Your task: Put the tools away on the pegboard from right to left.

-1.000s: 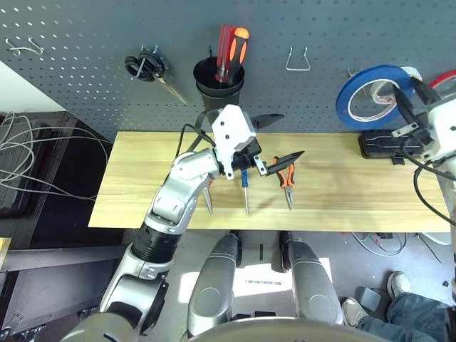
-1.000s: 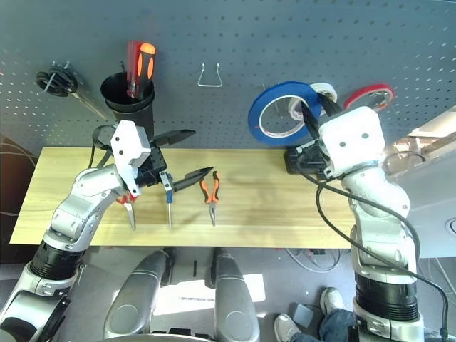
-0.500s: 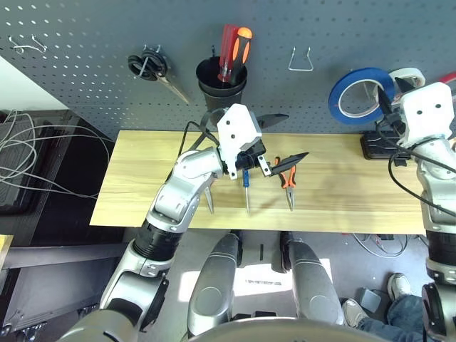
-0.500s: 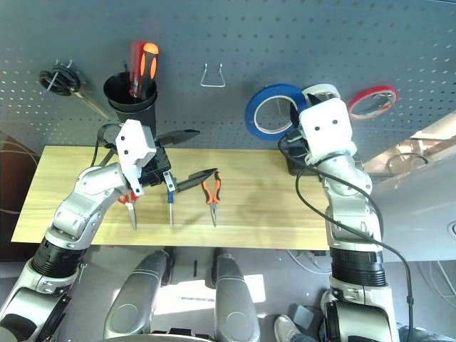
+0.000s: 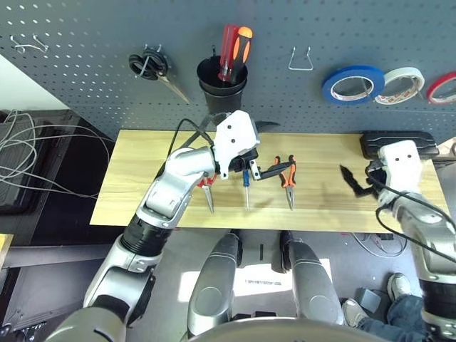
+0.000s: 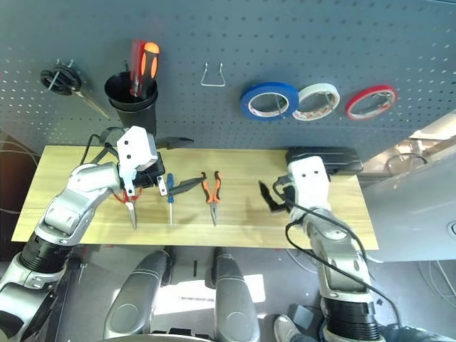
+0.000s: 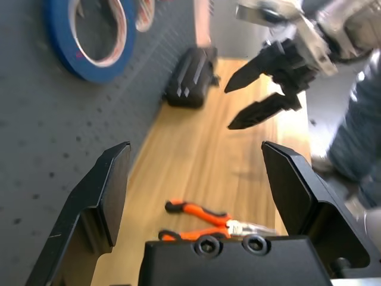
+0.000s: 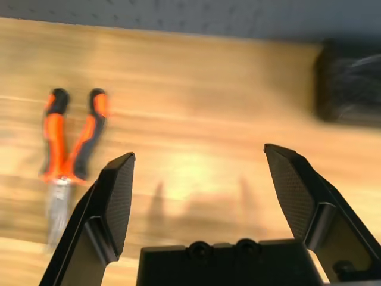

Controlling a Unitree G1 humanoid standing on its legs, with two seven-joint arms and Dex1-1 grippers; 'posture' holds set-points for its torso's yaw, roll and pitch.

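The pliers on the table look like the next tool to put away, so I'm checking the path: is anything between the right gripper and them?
Nothing visible stands between the right gripper and the pliers; only bare tabletop separates them.

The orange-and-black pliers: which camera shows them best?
The right eye view: the pliers lie almost fully in view on the table, handles toward the pegboard. The left eye view shows much the same, but with a finger of the left gripper across the handles. The left wrist view shows them between its fingers, partly covered; the right wrist view shows them blurred.
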